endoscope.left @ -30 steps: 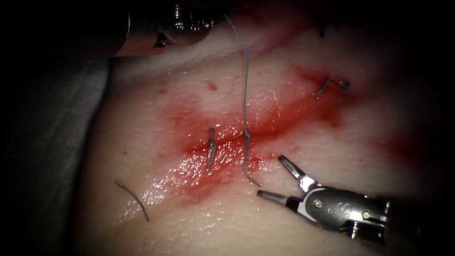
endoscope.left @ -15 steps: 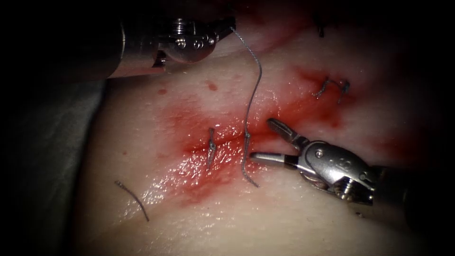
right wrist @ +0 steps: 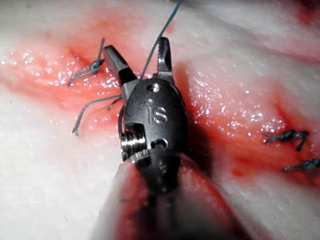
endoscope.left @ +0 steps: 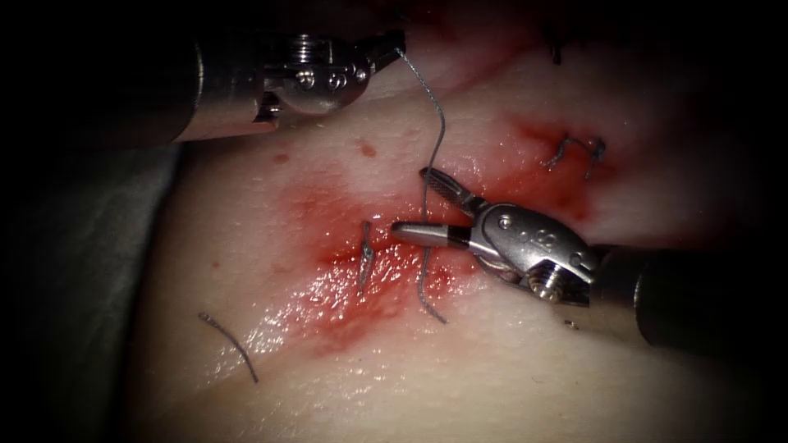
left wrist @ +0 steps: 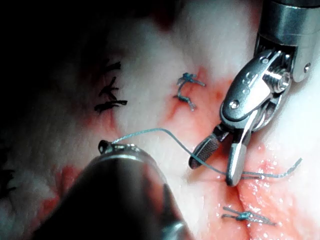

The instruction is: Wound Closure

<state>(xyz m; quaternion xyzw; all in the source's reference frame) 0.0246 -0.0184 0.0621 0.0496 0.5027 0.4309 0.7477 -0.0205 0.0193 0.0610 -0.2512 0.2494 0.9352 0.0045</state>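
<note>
Left claw (endoscope.left: 394, 43): sits over the tissue's far edge in the endoscope view, its jaws closed on the upper end of the thread; it carries no needle.
Right claw (endoscope.left: 414, 205): comes in from the tissue's right side, jaws spread wide, with the thread strand running between them; one jaw lies over the cut, the other is raised above it. It grips nothing. In its own wrist view the claw (right wrist: 137, 62) stands open with the thread passing between the two jaws.
Thread (endoscope.left: 439, 123): runs from the left claw down in a loose curve to the stitch at the cut (endoscope.left: 427, 238), then goes on past it as a short tail (endoscope.left: 428, 299) that lies on the tissue toward the near edge. In the left wrist view the thread (left wrist: 165, 132) arches from the left claw's tip (left wrist: 105, 146) across to the open right claw (left wrist: 220, 160).
Tissue (endoscope.left: 509, 377): pale pork belly, with red fluid (endoscope.left: 353, 279) pooled along the cut at the middle.
Earlier stitches: one knotted stitch (endoscope.left: 365, 250) just left of the thread at the cut; another (endoscope.left: 574, 152) toward the far right edge.
Cut end of thread (endoscope.left: 230, 344): a loose curved piece lying on the tissue near its near-left corner, well apart from both claws.
Needle: I cannot tell where it is.
</note>
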